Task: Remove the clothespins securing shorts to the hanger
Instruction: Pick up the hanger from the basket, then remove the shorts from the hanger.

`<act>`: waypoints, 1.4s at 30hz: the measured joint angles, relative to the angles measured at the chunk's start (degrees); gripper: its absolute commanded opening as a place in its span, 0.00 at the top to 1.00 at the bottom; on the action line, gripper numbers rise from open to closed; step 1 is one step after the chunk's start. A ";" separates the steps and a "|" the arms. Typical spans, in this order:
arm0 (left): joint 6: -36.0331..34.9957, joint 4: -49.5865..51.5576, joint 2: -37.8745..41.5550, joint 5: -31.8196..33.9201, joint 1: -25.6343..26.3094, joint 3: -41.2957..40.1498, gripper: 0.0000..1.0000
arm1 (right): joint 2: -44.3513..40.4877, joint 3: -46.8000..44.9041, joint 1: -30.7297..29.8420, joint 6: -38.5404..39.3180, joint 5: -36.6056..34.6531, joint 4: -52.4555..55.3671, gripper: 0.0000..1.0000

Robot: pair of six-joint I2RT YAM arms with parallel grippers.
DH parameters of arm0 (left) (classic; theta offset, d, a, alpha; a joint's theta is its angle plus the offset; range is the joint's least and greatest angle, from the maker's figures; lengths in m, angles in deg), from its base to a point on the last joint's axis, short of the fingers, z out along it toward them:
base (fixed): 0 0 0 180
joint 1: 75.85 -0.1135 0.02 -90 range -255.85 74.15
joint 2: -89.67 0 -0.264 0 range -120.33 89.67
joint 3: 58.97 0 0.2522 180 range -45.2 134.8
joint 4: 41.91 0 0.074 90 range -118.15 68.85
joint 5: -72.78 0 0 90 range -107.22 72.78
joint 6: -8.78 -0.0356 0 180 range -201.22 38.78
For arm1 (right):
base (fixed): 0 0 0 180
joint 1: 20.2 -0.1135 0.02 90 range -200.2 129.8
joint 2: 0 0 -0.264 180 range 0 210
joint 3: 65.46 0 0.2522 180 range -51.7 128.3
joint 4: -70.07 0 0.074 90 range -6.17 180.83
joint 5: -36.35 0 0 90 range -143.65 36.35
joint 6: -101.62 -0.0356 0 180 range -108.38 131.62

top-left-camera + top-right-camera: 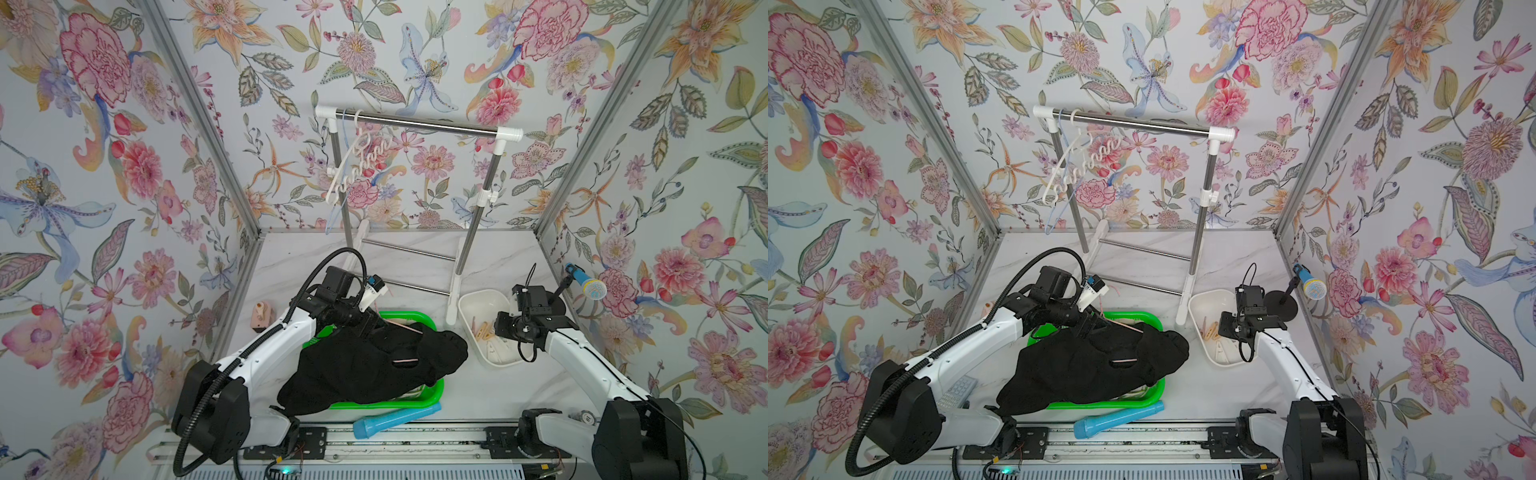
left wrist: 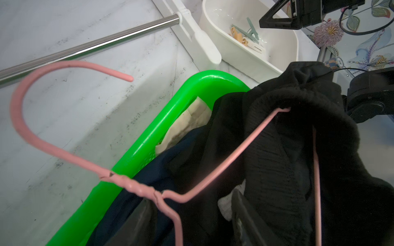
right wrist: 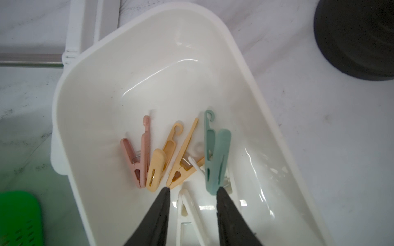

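Black shorts (image 1: 374,365) lie draped over a green basket (image 1: 432,399) with a pink wire hanger (image 2: 64,153) threaded through them. Navy shorts (image 2: 149,191) and cream shorts (image 2: 187,125) lie underneath in the basket. My left gripper (image 2: 193,198) is open, its jaws standing apart on either side of the hanger's neck. My right gripper (image 3: 193,188) is open over the white bin (image 3: 85,85), holding nothing. In the bin lie several clothespins: pink (image 3: 138,155), yellow (image 3: 157,166), teal (image 3: 216,155) and, below the fingers, white (image 3: 189,213). No clothespin shows on the shorts.
A clothes rack (image 1: 415,124) stands at the back with a white hanger (image 1: 357,166) on its bar. A blue tube (image 1: 395,419) lies by the front edge. A toy microphone (image 1: 590,286) on a black round base (image 3: 358,38) stands right of the bin.
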 measured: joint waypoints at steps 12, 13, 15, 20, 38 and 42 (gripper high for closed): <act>0.87 -0.92 4.07 -6.23 -0.09 0.00 1.00 | -8.87 1.84 -7.65 -0.50 1.73 1.44 0.54; 1.09 -1.29 5.18 -6.40 -0.11 0.00 1.00 | -9.84 2.64 -9.42 -0.76 1.64 1.79 0.53; 1.75 -2.27 7.91 -6.56 -0.11 0.00 1.00 | -11.61 4.57 -13.44 -1.68 1.36 2.43 0.51; 3.63 -5.09 16.90 -4.28 -0.09 0.00 1.00 | -14.21 10.29 -25.07 -4.61 -1.62 3.50 0.46; 4.07 -3.87 27.85 8.28 -0.11 3.91 1.00 | -1.99 34.40 -59.93 -4.98 -28.52 7.37 0.32; 4.24 -3.87 27.82 8.55 -0.11 4.00 1.00 | 1.90 35.34 -60.35 -4.20 -30.49 7.91 0.31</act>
